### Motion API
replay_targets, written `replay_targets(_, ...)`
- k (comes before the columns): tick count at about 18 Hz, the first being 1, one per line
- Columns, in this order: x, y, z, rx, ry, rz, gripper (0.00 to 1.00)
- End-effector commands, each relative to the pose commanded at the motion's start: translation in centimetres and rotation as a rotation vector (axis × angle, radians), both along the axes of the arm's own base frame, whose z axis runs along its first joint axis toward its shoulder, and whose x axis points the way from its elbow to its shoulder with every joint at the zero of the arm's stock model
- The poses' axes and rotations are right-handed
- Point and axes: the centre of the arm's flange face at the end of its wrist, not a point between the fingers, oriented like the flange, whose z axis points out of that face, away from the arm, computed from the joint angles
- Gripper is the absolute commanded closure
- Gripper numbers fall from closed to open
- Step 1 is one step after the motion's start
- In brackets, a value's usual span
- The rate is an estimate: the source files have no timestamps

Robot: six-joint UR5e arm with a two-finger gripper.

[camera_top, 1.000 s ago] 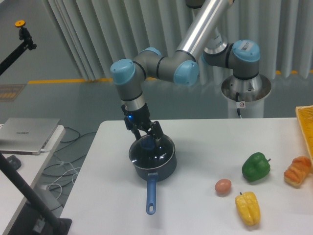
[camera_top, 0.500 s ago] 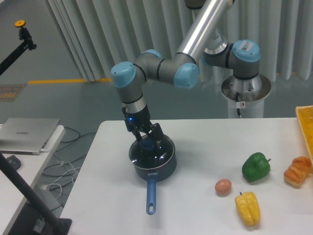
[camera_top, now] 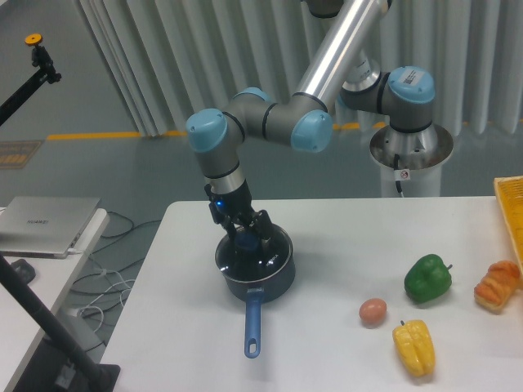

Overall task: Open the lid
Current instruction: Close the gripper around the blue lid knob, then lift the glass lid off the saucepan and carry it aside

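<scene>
The glass lid (camera_top: 255, 255) lies flat on the dark blue saucepan (camera_top: 276, 278) at the table's left side. Its blue centre knob (camera_top: 246, 240) shows between my fingers. My gripper (camera_top: 248, 235) points down over the lid, one finger on each side of the knob. A gap remains at the knob, so the gripper stands open. The saucepan's long blue handle (camera_top: 252, 327) points toward the table's front edge.
On the white table (camera_top: 343, 359), a green pepper (camera_top: 428, 278), an egg (camera_top: 373, 310), a yellow pepper (camera_top: 414, 346) and an orange item (camera_top: 498, 285) lie to the right. A yellow crate's edge (camera_top: 511, 204) sits far right. A laptop (camera_top: 45, 224) rests on the side table at left.
My gripper has come down a little and shifted slightly right, so its fingers now sit lower around the knob. The lid and saucepan have not moved.
</scene>
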Motion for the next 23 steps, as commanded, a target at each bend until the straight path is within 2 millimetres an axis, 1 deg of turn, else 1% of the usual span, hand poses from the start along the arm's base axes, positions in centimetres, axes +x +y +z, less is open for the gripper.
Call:
replay_targets(2, -0.01, 0.07, -0.18, -0.002, 0.0, 0.0, 0.0)
replay_targets(5, -0.01, 0.1, -0.15, 0.001, 0.0, -0.002, 0.04)
replay_targets(8, -0.01, 0.06, -0.39, -0.003, 0.0, -0.002, 0.1)
replay_targets(12, -0.01, 0.08, -0.66, -0.008, -0.001, -0.002, 0.22)
replay_targets(13, -0.03, 0.08, -0.66, -0.008, 0.001, -0.001, 0.24)
replay_targets(14, -0.01, 0.08, -0.66, -0.008, -0.001, -0.002, 0.29)
replay_targets(15, -0.01, 0.05, -0.56, -0.006, -0.001, -0.002, 0.32)
replay_targets(16, -0.01, 0.05, -0.56, -0.006, -0.001, -0.003, 0.33)
replay_targets(18, 0.0, 0.0, -0.37, -0.003, 0.0, -0.002, 0.44)
replay_targets(20, 0.01, -0.05, -0.17, 0.0, 0.0, -0.003, 0.51)
replay_targets(22, -0.09, -0.09, -0.09, 0.0, 0.0, 0.0, 0.62)
replay_targets(23, -0.09, -0.09, -0.09, 0.0, 0.0, -0.001, 0.64)
